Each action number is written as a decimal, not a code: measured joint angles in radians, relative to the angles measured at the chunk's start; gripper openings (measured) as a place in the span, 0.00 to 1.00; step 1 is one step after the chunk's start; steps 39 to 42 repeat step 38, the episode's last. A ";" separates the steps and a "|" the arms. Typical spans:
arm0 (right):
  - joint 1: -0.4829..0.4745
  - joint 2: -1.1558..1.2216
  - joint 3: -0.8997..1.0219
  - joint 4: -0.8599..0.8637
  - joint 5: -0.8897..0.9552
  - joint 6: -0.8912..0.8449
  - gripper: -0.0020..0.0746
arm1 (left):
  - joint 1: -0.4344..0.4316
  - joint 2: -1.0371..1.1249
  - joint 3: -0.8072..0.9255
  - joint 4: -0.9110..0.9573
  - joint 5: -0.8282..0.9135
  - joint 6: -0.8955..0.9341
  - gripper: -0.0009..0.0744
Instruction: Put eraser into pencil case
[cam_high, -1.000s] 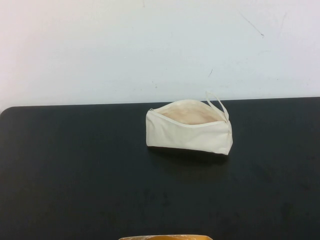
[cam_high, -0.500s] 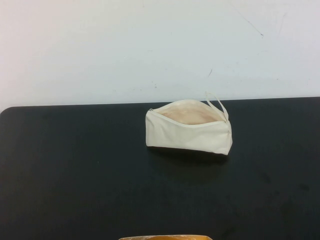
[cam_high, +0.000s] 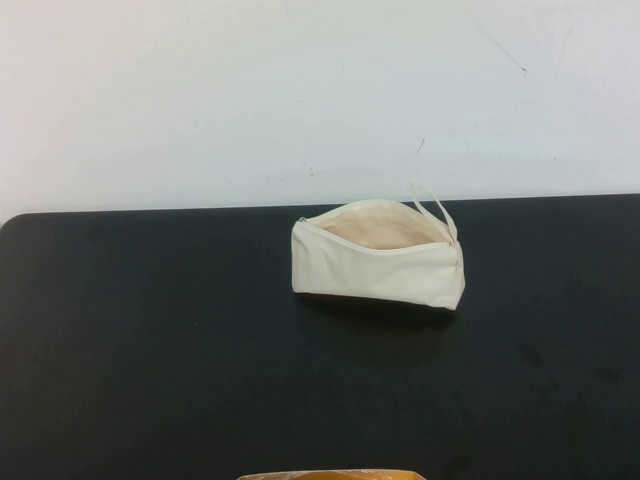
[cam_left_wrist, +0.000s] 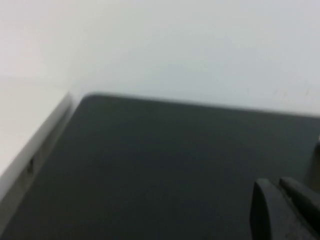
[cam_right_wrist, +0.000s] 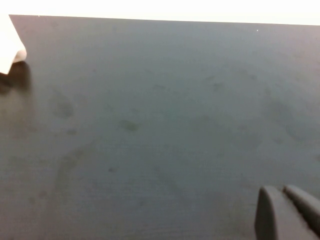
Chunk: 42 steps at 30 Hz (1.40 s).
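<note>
High view shows one pencil case (cam_high: 378, 258) on the black table (cam_high: 150, 350), lying lengthwise close to the far edge and a little toward the right side. Its zip is open, the beige lining shows inside the mouth, and a single thin loop strap (cam_high: 432, 208) sticks up at its right end. No eraser can be seen in any view (whether it lies inside the pouch cannot be told from this angle). One yellow-orange sliver (cam_high: 330, 474) peeks in at the middle of the near edge.

Neither arm reaches into the high view. Left wrist view shows the left gripper (cam_left_wrist: 285, 210) high over the table, its far-left rounded corner in view ahead, with the dark fingers pressed close together and nothing between them. Right wrist view shows the right gripper (cam_right_wrist: 290, 212) over bare table on the right side, fingers likewise drawn together and holding nothing, with one white corner of the pencil case (cam_right_wrist: 11, 52) well apart from it.

Wide dark tabletop lies open to the left, right and near side of the pouch.
</note>
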 joint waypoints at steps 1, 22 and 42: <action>0.000 0.000 0.000 0.000 0.000 0.000 0.02 | 0.000 -0.002 0.004 0.000 0.012 0.005 0.01; 0.000 -0.002 0.000 0.000 0.000 0.000 0.02 | -0.019 -0.004 0.005 -0.030 0.180 0.121 0.01; 0.000 -0.002 0.000 0.000 0.000 0.000 0.02 | -0.071 -0.004 0.003 -0.044 0.185 0.138 0.01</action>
